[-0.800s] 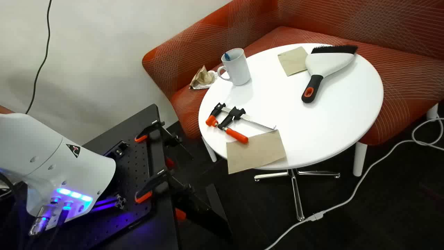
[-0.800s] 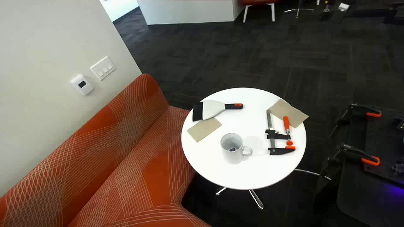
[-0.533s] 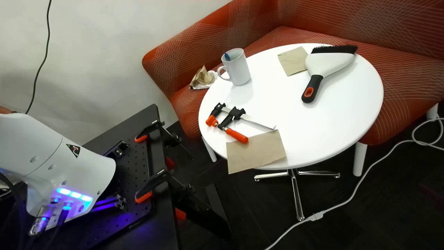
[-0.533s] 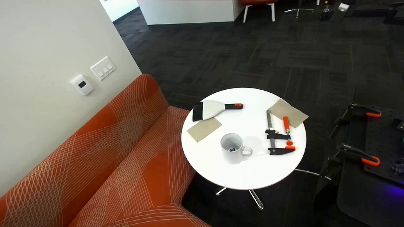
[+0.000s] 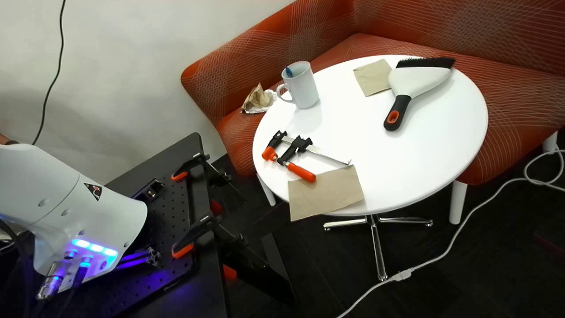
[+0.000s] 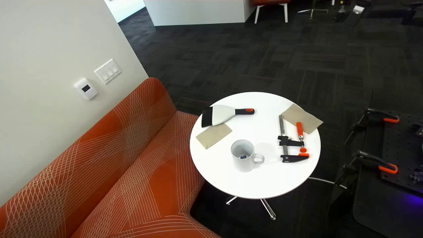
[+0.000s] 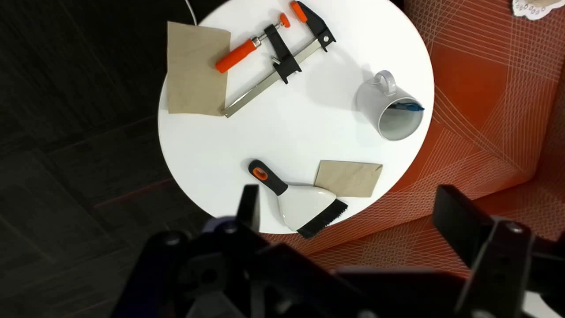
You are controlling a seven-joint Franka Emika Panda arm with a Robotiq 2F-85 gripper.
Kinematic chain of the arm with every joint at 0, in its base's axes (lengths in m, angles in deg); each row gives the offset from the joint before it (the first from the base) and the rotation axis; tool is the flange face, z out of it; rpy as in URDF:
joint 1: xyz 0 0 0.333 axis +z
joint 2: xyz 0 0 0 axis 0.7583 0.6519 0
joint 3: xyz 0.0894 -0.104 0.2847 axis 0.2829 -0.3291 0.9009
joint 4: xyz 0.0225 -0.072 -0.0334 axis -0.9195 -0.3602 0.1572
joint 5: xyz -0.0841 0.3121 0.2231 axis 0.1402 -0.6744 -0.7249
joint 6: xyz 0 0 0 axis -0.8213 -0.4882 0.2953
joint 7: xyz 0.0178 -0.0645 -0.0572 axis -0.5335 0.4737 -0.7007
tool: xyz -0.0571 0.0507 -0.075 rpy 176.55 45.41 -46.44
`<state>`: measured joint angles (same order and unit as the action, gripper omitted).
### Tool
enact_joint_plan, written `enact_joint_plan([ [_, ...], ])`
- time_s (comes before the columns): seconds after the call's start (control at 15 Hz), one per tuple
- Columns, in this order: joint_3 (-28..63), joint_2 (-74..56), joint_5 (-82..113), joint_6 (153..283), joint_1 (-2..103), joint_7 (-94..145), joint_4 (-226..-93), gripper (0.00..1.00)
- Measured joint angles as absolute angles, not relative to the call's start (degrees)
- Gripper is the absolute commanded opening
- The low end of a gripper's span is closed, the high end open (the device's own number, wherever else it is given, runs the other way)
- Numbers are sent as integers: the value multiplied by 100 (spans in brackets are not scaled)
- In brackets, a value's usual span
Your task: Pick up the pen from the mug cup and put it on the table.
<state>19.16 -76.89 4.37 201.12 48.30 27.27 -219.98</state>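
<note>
Pick wasn't done: your black two-finger gripper (image 7: 348,201) gaped wide, empty. Slim blue pen (image 7: 408,107) leaned inside the white cylindrical ceramic mug (image 7: 373,105) on the round white table (image 7: 291,137). Grasp, lift-out, placing remained.

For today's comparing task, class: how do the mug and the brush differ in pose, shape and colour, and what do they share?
The mug stands upright, while the brush lies flat. The mug is a round vessel with a blue pen in it; the brush fans out toward one end. The mug looks plain white outside; the brush combines white, black and orange. Both show white surfaces and rest on the round table.
</note>
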Motion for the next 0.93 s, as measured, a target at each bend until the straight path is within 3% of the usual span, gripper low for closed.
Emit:
enact_joint_plan([
  [0.93, 3149, -5064, 119, 21197, 4825, 5814, -21163, 100],
])
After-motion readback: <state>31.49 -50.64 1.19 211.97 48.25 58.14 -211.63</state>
